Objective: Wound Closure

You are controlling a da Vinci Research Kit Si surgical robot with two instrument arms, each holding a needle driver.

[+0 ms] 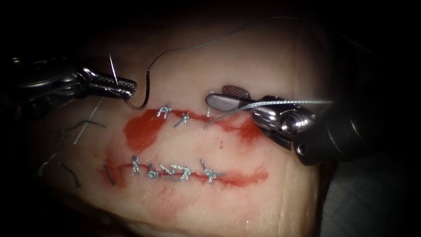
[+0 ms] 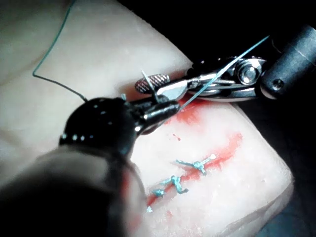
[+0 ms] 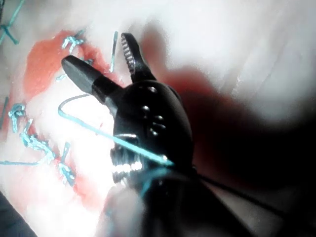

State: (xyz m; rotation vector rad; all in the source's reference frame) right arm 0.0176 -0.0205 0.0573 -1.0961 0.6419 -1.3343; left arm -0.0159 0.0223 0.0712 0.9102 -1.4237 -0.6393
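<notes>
Left claw [image 1: 127, 90] pinches needle [image 1: 144, 94] above tissue [image 1: 245, 57]; right claw [image 1: 228, 97] spread, empty.

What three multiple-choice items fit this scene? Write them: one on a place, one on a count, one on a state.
1. Where is the needle?
A. Buried in the lower cut
B. In the left claw, clear of the tissue
C. In the right claw

2. How many stitches cross the upper cut?
A. None
B. Two
C. Six

3. What state is the right claw in?
A. Open, holding nothing
B. Shut on the needle
C. Shut on the tissue

Key:
1 B: the left claw grips the needle a little behind its tip, above the upper cut's left end.
2 B: two knots sit there.
3 A: its jaws gape and thread only lies across it.
</notes>
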